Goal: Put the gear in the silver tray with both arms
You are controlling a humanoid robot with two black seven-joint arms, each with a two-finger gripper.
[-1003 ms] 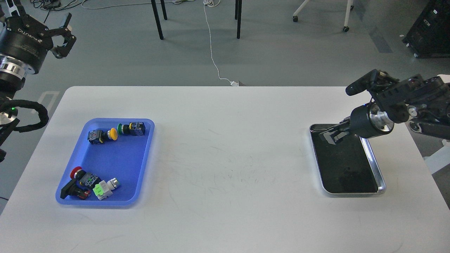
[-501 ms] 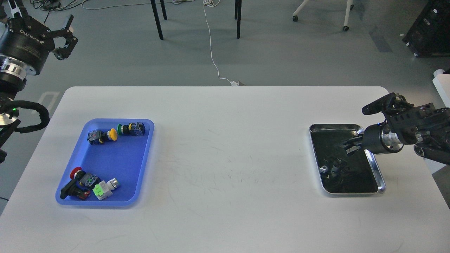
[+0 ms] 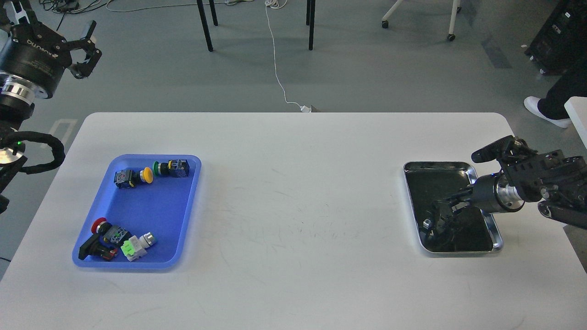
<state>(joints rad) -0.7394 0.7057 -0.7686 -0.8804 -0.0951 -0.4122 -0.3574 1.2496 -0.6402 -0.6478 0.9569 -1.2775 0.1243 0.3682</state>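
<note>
- A white worktop (image 3: 293,220) is seen from above, filling the lower two thirds of the frame.
- The silver tray (image 3: 487,215) lies at the right of the frame, its long axis running from the upper frame towards the lower frame, its dark bottom reflecting what hangs above it.
- The right gripper (image 3: 442,211) is held low over the middle of the silver tray, reaching in from the right edge of the frame and pointing mostly down and slightly left.
- Against the dark, mirror-like tray bottom the right gripper's fingers cannot be told from their reflection, so whether it is open or closed cannot be told; a small pale part (image 3: 427,223) is seen just below and left of it, possibly a piece of gear lying in the tray.
- The blue tray (image 3: 151,215) lies at the left of the frame, well apart from the silver tray, with several push-button parts in it, among them a yellow-capped button (image 3: 146,174) and a red-capped button (image 3: 99,225).
- The left gripper (image 3: 87,50) is held in the upper left corner of the frame, beyond the worktop's edge, its fingers spread open and holding nothing.
- The remaining gear is judged to lie below and right of the left gripper, which is much the nearer of the two to the blue tray.
</note>
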